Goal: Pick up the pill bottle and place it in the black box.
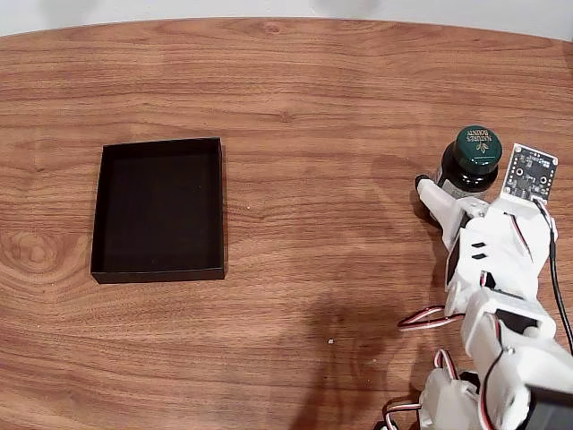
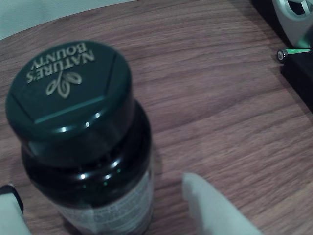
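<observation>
The wooden table is seen carrying everything. The black box is laid flat at the left of the fixed view, well apart from the rest. The pill bottle is stood upright at the right on the table. The tool is spread around it, a finger being seen beside the bottle.

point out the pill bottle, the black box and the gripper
pill bottle [image 1: 477,146], fixed view, on its green cap
black box [image 1: 158,209], fixed view, on its bare floor
gripper [image 2: 105,208], wrist view, midway between its fingertips
</observation>
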